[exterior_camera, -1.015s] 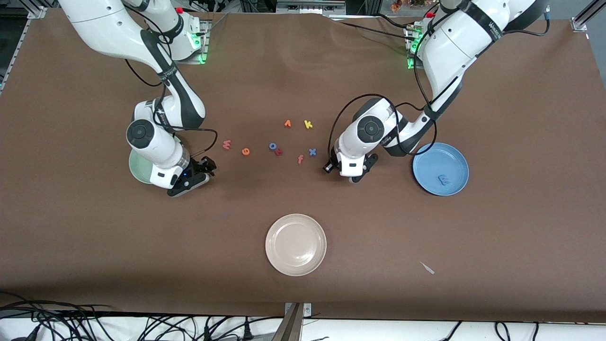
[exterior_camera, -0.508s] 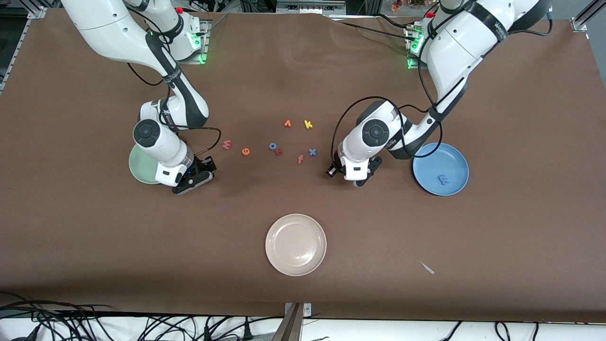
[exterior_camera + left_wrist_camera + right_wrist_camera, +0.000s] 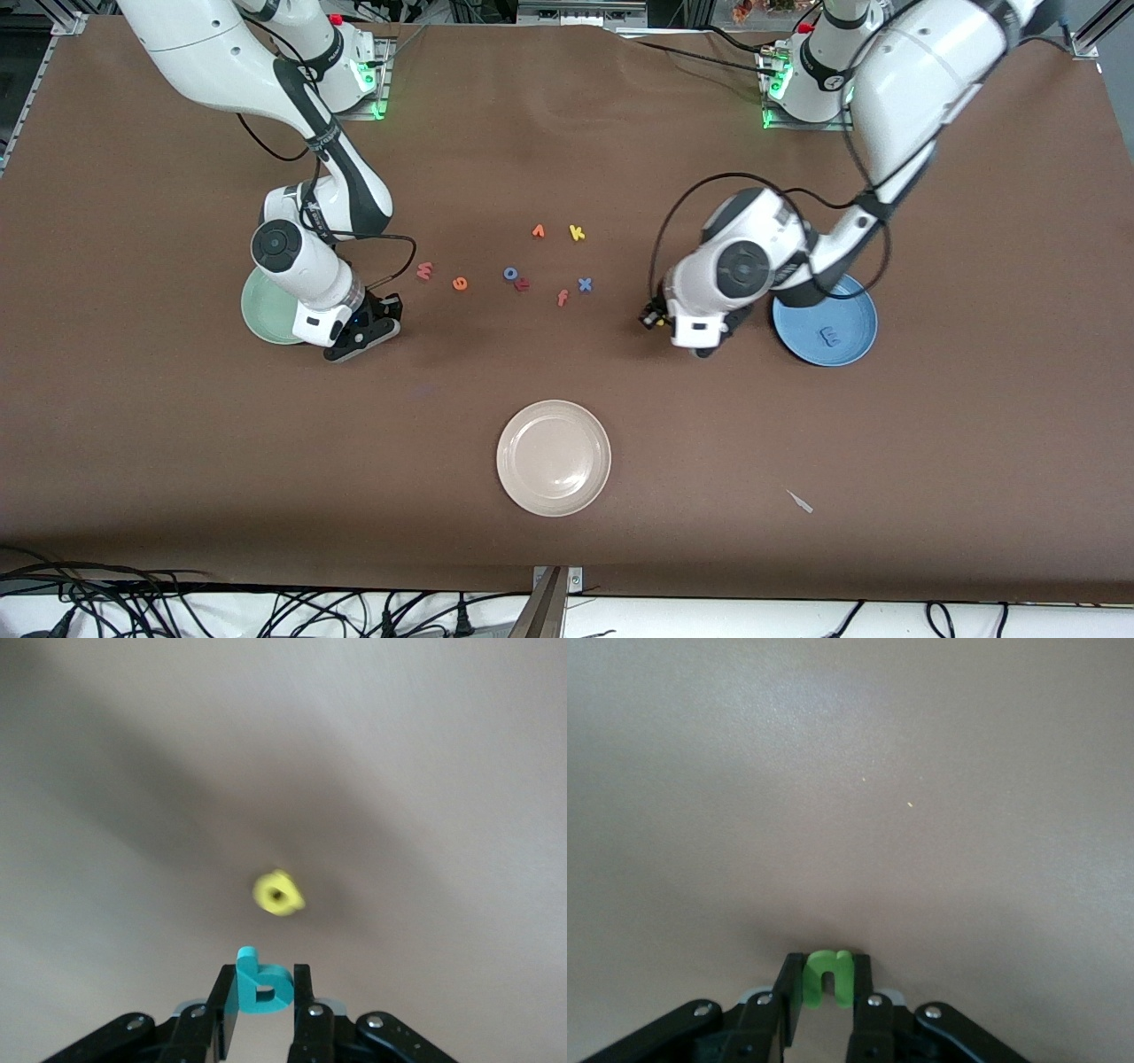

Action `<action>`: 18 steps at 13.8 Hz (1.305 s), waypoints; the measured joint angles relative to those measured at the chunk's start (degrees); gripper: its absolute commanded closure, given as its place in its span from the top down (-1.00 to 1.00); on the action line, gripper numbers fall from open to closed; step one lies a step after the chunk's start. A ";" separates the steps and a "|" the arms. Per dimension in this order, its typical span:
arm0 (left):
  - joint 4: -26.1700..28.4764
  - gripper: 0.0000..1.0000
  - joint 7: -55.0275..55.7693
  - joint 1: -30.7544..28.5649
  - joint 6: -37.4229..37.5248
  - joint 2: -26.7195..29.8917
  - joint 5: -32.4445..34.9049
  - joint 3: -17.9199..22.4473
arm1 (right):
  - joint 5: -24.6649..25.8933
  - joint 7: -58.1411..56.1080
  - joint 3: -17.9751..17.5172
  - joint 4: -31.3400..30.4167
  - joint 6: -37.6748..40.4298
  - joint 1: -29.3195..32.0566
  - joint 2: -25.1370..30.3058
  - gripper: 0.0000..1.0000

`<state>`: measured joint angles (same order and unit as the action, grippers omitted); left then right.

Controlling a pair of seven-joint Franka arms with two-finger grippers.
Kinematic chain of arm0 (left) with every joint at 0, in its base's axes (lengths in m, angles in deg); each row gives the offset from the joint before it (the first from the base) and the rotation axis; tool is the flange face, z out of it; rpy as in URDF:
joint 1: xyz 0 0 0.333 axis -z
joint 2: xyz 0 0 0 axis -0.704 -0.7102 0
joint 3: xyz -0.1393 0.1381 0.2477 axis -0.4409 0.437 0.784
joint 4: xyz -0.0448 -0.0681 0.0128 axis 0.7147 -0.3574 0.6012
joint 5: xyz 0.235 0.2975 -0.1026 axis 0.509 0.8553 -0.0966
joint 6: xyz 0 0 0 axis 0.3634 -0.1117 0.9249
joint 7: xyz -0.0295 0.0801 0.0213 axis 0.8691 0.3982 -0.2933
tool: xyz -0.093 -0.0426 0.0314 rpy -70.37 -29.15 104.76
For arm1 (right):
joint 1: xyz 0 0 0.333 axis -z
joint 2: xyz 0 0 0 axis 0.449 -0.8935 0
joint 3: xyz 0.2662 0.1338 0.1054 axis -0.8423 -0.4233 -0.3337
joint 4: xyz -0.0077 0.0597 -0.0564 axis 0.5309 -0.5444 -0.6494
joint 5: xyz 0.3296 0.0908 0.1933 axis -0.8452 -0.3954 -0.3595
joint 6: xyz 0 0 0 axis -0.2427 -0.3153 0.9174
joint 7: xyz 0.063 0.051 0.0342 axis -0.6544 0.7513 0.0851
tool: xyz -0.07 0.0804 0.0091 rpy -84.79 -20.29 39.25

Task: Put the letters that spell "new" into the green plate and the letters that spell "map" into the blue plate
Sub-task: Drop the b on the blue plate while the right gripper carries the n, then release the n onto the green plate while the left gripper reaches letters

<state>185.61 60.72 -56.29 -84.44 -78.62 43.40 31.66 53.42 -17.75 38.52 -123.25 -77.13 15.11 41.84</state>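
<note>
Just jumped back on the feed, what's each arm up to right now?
Both arms have a foam letter pinched. The left gripper holds the teal b above the table beside the blue plate, which already contains the blue m; the yellow p still lies on the table below. The right gripper has closed on the green n low at the table beside the green plate. The pink w and orange e are still on the table.

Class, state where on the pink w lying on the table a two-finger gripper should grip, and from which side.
Pinch the pink w across its outer edges, coming straight down: it lies flat on the table, and the orange e beside it sits apart, likely leaving finger room.
</note>
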 measured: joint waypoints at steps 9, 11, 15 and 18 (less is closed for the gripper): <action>3.33 -0.65 -31.45 -17.80 8.84 -0.06 0.01 -1.65 | 3.57 -9.89 1.98 -5.24 20.24 11.76 18.97 -1.00; 4.25 -0.62 -33.95 -19.07 10.11 -0.07 0.02 -1.56 | 6.14 -9.72 3.35 -9.35 19.48 12.21 21.55 -1.00; 4.58 0.70 -44.26 -24.07 10.56 -0.19 0.03 -0.32 | 8.09 -9.76 5.08 -19.63 5.72 12.59 22.15 -0.48; 4.66 1.00 -46.88 -25.07 10.54 -0.61 0.03 0.06 | 8.37 -9.73 5.08 -21.53 3.68 12.85 22.18 0.21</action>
<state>190.28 13.84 -81.37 -73.90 -79.24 43.43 31.72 61.79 -27.48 43.60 -144.79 -73.45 27.95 64.02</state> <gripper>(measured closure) 0.608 0.683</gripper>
